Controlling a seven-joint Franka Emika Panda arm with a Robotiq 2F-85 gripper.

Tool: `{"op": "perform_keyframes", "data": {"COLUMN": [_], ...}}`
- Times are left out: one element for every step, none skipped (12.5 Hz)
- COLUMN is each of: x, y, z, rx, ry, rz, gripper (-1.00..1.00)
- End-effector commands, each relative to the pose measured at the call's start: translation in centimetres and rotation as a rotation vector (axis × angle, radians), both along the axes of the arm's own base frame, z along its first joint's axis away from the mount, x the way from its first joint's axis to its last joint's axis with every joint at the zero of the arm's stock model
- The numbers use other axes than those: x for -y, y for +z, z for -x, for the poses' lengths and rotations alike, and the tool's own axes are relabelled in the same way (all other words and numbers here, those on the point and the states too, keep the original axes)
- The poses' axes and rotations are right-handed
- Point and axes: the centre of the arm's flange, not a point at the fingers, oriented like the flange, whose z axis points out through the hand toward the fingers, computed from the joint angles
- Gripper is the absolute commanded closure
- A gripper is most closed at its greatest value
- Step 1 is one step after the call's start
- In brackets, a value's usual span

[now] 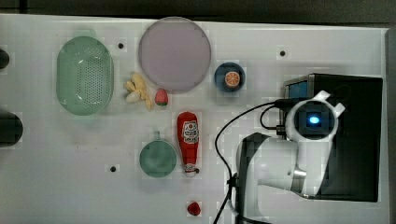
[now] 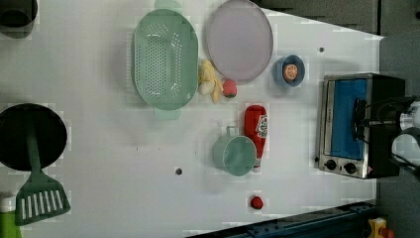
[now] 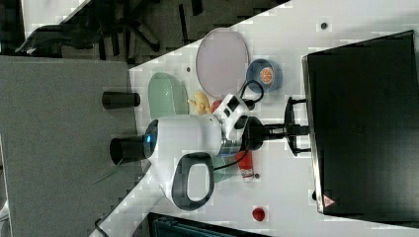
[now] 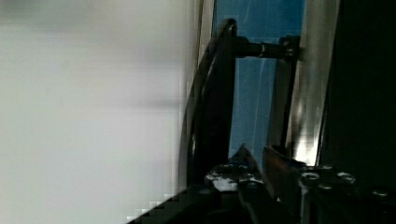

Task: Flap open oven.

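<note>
The oven (image 1: 355, 140) is a black box at the top view's right, with a silver front frame and a blue glass door (image 2: 346, 124). The door lies flat against the frame. Its black bar handle (image 3: 289, 106) stands off the glass on two posts. My gripper (image 3: 291, 131) reaches in from the arm and is shut on the middle of that handle. In the wrist view the handle (image 4: 215, 93) runs along the blue glass (image 4: 252, 93) down into my gripper (image 4: 254, 172). The two knobs (image 2: 341, 166) sit at one end of the front.
On the white table in front of the oven lie a ketchup bottle (image 1: 188, 140), a green cup (image 1: 158, 158) and a blue bowl (image 1: 229, 78) holding an orange slice. Farther off are a round plate (image 1: 174, 53) and a green colander (image 1: 85, 74). My black cable (image 1: 224, 140) loops beside the arm.
</note>
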Motion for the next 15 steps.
{"op": "perform_keyframes", "data": {"x": [-6.3,-7.6,-9.1,-10.4,-11.7,-12.9,-14.0,-15.1,-16.2,-17.2,-18.0,-18.5,-19.0,-19.4,-20.0], "y": [-1.8,-2.4,-3.1,-3.9,-4.6,-5.5,-6.5,-7.7,-8.9,-10.2,-11.6,-12.8,-13.9,-15.1,-16.1], "z": [-0.7,-0.6,-0.5,-0.4,-0.4,-0.4,-0.4,-0.4,-0.4,-0.3,-0.2,-0.4,-0.5,-0.7,-1.0], "rx": [-0.001,-0.006,-0.013,-0.017,-0.019,-0.021,-0.023,-0.024,-0.022,-0.018,-0.015,-0.008,-0.015,-0.026,-0.033], "ry": [-0.033,-0.031,-0.025,-0.022,-0.012,0.002,0.012,0.016,0.016,-0.005,-0.025,-0.045,-0.041,-0.026,-0.011], "rz": [0.025,0.036,0.048,0.068,0.101,0.145,0.189,0.223,0.244,0.259,0.274,0.289,0.302,0.306,0.307], "gripper": [0.65,0.65,0.65,0.65,0.65,0.65,0.65,0.65,0.65,0.65,0.65,0.65,0.65,0.65,0.65]}}
